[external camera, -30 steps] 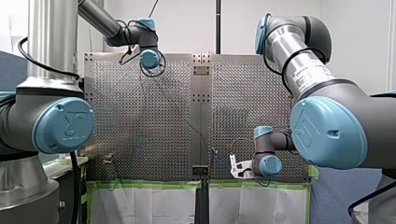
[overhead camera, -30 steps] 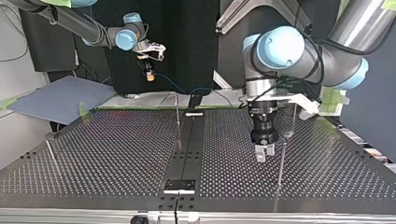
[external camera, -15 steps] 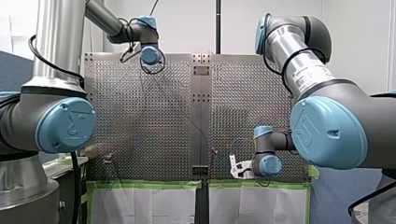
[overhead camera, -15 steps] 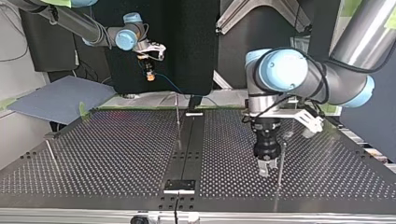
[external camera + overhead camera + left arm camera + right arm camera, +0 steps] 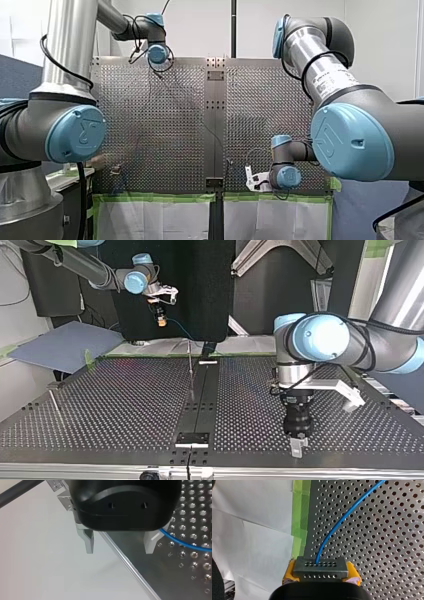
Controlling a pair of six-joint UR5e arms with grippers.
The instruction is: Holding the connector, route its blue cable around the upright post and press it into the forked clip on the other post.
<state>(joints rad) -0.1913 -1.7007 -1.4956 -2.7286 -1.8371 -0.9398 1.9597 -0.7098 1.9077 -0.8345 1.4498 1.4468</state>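
By the green tape [image 5: 299, 517] at the desk [image 5: 387, 555] edge your right hand [image 5: 321, 575] pinches the connector [image 5: 320, 566], blue cable [image 5: 337, 527] trailing past the spread, empty left hand [image 5: 117, 546] (it runs just beside one finger [image 5: 151, 541]), where a pull could snag it.

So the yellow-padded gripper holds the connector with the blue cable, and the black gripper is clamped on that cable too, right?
Not quite. The left wrist view shows the black left gripper open and empty; the cable only passes beside it. The right gripper, with yellow pads, does hold the connector.
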